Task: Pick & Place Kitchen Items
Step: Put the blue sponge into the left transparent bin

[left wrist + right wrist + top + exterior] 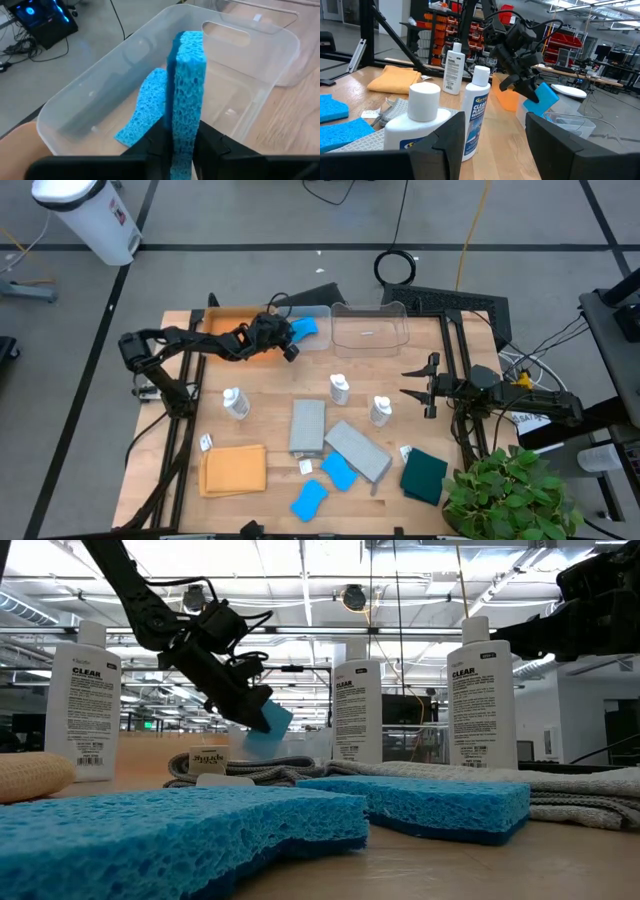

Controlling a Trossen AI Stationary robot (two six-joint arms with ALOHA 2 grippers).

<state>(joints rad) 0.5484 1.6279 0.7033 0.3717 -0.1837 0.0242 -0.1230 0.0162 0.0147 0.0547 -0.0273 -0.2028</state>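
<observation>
Left gripper (182, 150) is over the clear bin (100, 95) at the bench's far edge, jaws pinching a blue sponge (187, 90) on edge above a second sponge (145, 107) already lying inside. The grip looks light, maybe easing. The sponge is soft, light and squashy; best taken across its thin faces near the middle.

Toward the near edge lie the orange cloth (233, 470), two grey cloths (307, 426), two more sponges (338, 471) and three white bottles (339, 388), light but tippy, so grasp the body. The green cloth (424, 475) sits near the right corner.

Right gripper (420, 392) waits by the right edge, jaws partly apart, empty.
</observation>
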